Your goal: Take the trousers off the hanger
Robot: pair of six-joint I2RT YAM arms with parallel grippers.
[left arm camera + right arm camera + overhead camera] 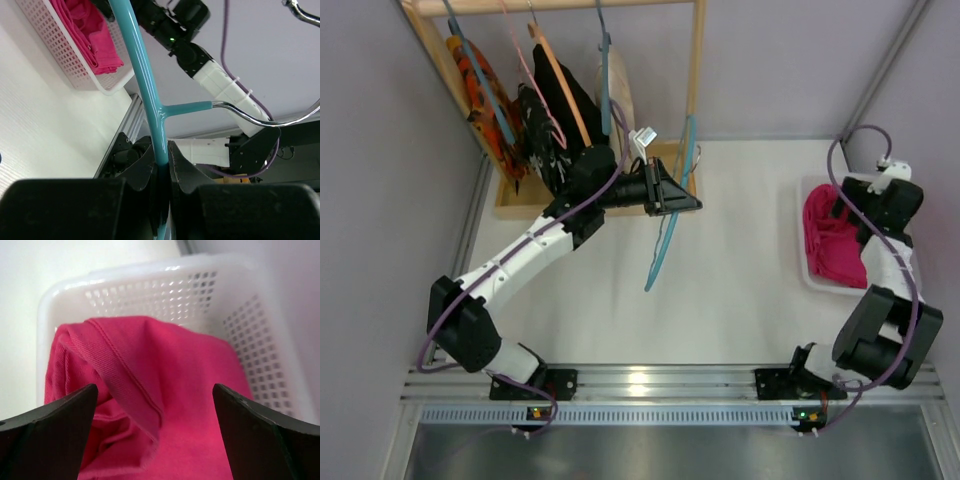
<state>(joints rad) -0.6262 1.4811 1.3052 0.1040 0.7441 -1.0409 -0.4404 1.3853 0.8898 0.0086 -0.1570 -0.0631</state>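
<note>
The pink trousers (832, 243) lie crumpled in a white basket (807, 270) at the right of the table; they also show in the right wrist view (165, 405) and the left wrist view (92, 35). My left gripper (678, 197) is shut on a bare teal hanger (665, 235), held in the air in front of the rack; its bar (145, 85) runs between the jaws, with the metal hook (270, 117) to the right. My right gripper (155, 400) is open just above the trousers, holding nothing.
A wooden clothes rack (695, 85) at the back left holds several hangers with dark and orange garments (545, 125). Grey walls close in the left and right sides. The basket (150, 275) sits against the right wall.
</note>
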